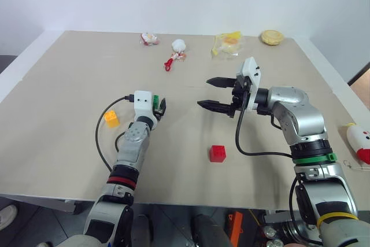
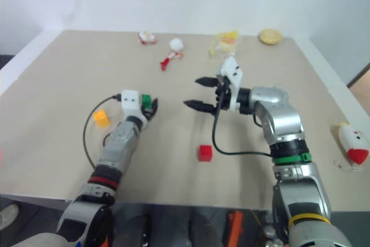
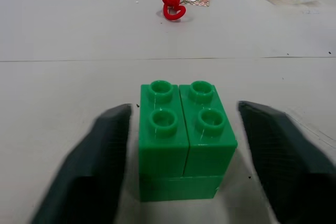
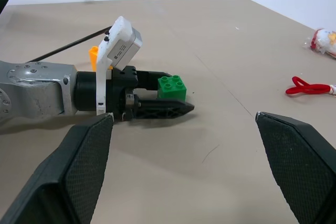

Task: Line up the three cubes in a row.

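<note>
Head views: red cube [image 1: 218,153] alone mid-tabletop [image 1: 58,85]; yellow-orange cube [image 1: 111,118] beside the left arm.

Left wrist view: left claw [image 3: 178,166] brackets green cube [image 3: 181,140], fingers spread, gaps both sides, likely for pickup.

Right wrist view: right claw [image 4: 189,166] spread wide, empty, aloft.

The table [image 1: 69,85] is plain beige. One cube [image 3: 181,140] is green, one [image 1: 218,153] red, one [image 1: 111,118] yellow-orange. Both grippers [image 1: 159,107] [image 1: 215,93] have black fingers and white camera housings. A far toy [image 1: 169,63] has a red loop.
</note>
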Robot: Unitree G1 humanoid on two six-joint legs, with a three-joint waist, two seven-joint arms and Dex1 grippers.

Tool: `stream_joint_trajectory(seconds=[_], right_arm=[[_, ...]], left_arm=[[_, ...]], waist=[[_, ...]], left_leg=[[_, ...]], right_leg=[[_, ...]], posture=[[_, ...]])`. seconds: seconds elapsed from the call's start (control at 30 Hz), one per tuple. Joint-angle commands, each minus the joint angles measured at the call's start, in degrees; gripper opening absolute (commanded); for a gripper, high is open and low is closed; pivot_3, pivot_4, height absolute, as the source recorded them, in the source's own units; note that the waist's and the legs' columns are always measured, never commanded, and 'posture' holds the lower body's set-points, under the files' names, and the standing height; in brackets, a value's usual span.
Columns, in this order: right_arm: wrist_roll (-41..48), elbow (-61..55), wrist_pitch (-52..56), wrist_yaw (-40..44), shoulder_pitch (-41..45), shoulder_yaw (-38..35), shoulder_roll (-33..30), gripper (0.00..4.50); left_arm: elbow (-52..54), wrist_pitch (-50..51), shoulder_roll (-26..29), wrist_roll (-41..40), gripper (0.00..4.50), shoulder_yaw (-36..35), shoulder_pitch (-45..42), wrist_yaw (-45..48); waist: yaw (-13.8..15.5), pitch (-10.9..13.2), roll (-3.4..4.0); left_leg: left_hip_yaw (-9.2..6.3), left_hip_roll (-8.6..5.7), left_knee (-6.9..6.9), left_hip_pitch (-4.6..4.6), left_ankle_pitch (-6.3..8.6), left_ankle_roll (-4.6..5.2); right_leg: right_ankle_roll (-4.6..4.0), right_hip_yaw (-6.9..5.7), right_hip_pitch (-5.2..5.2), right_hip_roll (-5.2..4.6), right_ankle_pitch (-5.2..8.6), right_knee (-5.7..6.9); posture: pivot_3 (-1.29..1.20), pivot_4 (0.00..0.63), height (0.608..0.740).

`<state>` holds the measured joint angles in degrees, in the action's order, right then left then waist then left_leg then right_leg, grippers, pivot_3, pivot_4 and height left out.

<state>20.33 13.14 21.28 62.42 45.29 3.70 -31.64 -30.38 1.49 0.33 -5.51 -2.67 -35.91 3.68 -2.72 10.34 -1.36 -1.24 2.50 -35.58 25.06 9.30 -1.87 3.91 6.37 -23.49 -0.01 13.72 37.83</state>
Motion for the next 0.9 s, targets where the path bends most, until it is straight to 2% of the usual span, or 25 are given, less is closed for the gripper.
stream_joint_trajectory(seconds=[0.03, 0.1, 0.2, 0.3, 0.37, 0.5, 0.6, 0.73, 0.9], right_arm=[[1.1, -2.0, -0.7, 0.3, 0.4, -2.1, -0.4, 4.5], [1.4, -2.3, -0.5, 0.4, 0.4, -2.2, -0.5, 4.5], [2.5, -3.8, 0.5, 1.0, -0.2, -2.5, -0.9, 4.5], [6.5, -10.4, 4.3, 4.1, -3.6, -3.5, -3.8, 4.5], [8.1, -13.2, 6.0, 5.1, -5.1, -3.9, -5.2, 4.5], [11.4, -21.4, 9.0, 10.1, -11.1, -4.4, -11.6, 4.5], [12.3, -24.2, 9.9, 11.1, -13.7, -4.9, -14.6, 4.5], [13.3, -26.5, 10.7, 11.1, -15.8, -5.9, -17.0, 4.5], [14.4, -29.5, 11.7, 10.2, -18.4, -6.9, -18.3, 4.5]], left_arm=[[0.8, -1.4, -0.2, 0.3, 1.93, -0.2, -1.2, -0.2], [0.8, -1.2, -0.1, -0.2, 1.35, -0.4, -1.1, 0.4], [2.3, -1.3, -0.1, -2.5, 1.36, -0.3, -0.6, 4.8], [8.1, -0.7, 2.3, -7.4, 1.36, 2.8, 1.4, 19.8], [10.9, -0.1, 4.0, -9.3, 1.36, 3.9, 2.5, 26.0], [21.8, 4.5, 13.3, -16.7, 1.36, 8.3, 7.4, 48.4], [25.3, 6.1, 19.5, -19.0, 1.36, 10.9, 9.7, 59.5], [23.5, 5.5, 22.8, -18.2, 1.36, 12.8, 9.1, 66.3], [20.5, 3.5, 21.5, -16.1, 1.36, 15.1, 7.5, 69.7]], waist=[[0.0, 0.0, 0.0], [0.0, 0.0, 0.0], [0.0, 0.0, 0.0], [0.0, 0.0, 0.0], [0.0, 0.0, 0.01], [-0.1, 0.0, 0.01], [-0.2, 0.0, 0.02], [0.0, 0.0, 0.02], [0.0, 0.0, -0.01]], left_leg=[[-0.01, 0.0, 0.0, 0.0, 0.0, 0.0], [0.0, 0.0, 0.0, 0.0, 0.0, 0.0], [0.0, 0.0, 0.0, 0.0, 0.0, 0.0], [0.0, 0.0, 0.05, 0.04, 0.0, -0.01], [-0.01, -0.01, 0.11, 0.06, 0.02, -0.1], [0.0, 0.01, 0.17, 0.0, 0.07, -0.18], [0.01, 0.07, 0.19, -0.07, 0.09, -0.19], [0.01, 0.07, 0.06, -0.12, 0.08, -0.18], [0.07, 0.04, -0.21, -0.07, 0.08, -0.18]], right_leg=[[0.0, 0.0, 0.0, 0.0, 0.0, 0.0], [0.0, 0.0, 0.0, 0.0, 0.0, 0.0], [0.0, 0.0, 0.0, 0.0, 0.0, 0.0], [-0.01, 0.0, -0.05, 0.0, 0.02, 0.0], [-0.06, -0.01, -0.05, -0.02, 0.06, 0.0], [-0.12, -0.01, -0.06, -0.01, 0.17, 0.01], [-0.16, -0.01, -0.06, 0.02, 0.27, 0.03], [-0.44, -0.04, -0.04, 0.02, 0.38, 0.14], [-0.41, -0.04, 0.03, -0.1, 0.34, 0.13]], posture=[[0.0, 0.15, 0.74], [0.0, 0.15, 0.74], [0.0, 0.15, 0.74], [0.0, 0.15, 0.74], [0.0, 0.15, 0.74], [0.0, 0.15, 0.74], [0.0, 0.15, 0.74], [0.0, 0.15, 0.74], [0.0, 0.15, 0.74]])
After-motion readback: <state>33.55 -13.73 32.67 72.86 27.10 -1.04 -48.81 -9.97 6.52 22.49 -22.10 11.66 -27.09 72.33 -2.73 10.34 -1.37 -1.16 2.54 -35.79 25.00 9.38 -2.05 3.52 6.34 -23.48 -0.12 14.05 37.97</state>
